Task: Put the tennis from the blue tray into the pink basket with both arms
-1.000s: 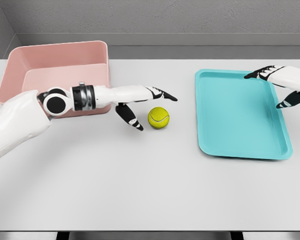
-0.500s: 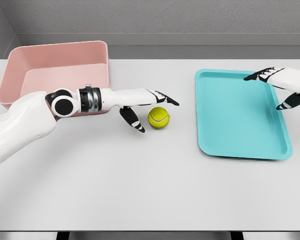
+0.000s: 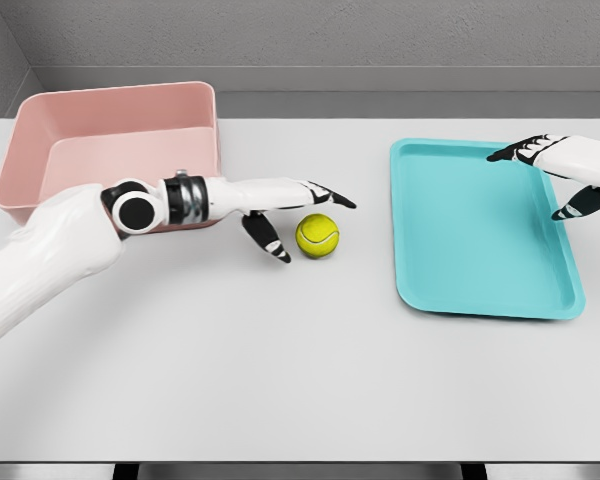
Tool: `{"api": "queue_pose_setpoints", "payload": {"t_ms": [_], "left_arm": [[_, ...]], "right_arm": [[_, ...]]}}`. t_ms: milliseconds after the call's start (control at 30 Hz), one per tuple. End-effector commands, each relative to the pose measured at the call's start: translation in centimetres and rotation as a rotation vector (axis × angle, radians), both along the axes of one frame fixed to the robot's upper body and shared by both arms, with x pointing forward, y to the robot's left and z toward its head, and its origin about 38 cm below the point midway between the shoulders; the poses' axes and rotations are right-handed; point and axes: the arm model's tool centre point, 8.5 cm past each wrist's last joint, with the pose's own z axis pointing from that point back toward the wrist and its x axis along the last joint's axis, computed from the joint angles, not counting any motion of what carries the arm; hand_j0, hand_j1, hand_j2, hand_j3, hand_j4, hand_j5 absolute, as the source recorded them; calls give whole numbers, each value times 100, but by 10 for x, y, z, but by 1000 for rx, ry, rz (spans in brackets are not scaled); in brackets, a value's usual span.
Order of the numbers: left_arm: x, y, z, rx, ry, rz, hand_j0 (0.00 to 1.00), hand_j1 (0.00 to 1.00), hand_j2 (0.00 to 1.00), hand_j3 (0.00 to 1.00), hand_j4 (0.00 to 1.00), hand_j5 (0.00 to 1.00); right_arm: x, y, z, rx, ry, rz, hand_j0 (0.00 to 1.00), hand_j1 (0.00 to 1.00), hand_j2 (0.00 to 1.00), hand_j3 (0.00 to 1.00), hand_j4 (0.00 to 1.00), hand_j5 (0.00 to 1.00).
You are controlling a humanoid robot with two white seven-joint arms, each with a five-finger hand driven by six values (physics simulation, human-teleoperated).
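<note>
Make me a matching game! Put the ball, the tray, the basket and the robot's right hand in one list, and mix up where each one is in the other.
Things:
1. tennis ball
2. blue tray
3. pink basket
4. right hand

Places:
A. far left of the table
B. above the tray's right edge
C. on the bare table, beside the left hand
D. right side of the table

Pairs: 1-C, 2-D, 3-A, 4-B

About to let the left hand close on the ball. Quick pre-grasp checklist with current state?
1. Ball off the tray, on the table: ok.
2. Left hand open, beside the ball: ok.
3. Fingers touching the ball: no.
4. Basket holds nothing visible: ok.
5. Right hand open over the tray's far right corner, away from the ball: ok.
</note>
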Motion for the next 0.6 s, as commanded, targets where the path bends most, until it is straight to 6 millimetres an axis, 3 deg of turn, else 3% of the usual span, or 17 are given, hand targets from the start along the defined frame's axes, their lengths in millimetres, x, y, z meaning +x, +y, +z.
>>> {"api": "queue_pose_setpoints", "payload": {"t_ms": [0, 567], "left_arm": [[0, -6, 0, -11, 6, -2, 100, 100, 100, 100, 100, 100], [7, -8, -11, 1, 29, 29, 100, 100, 100, 100, 100, 100]], "right_arm": [[0, -1, 0, 5, 0, -3, 100, 100, 100, 100, 100, 100], [0, 0, -1, 6, 3, -3, 100, 100, 100, 100, 100, 100]]}}
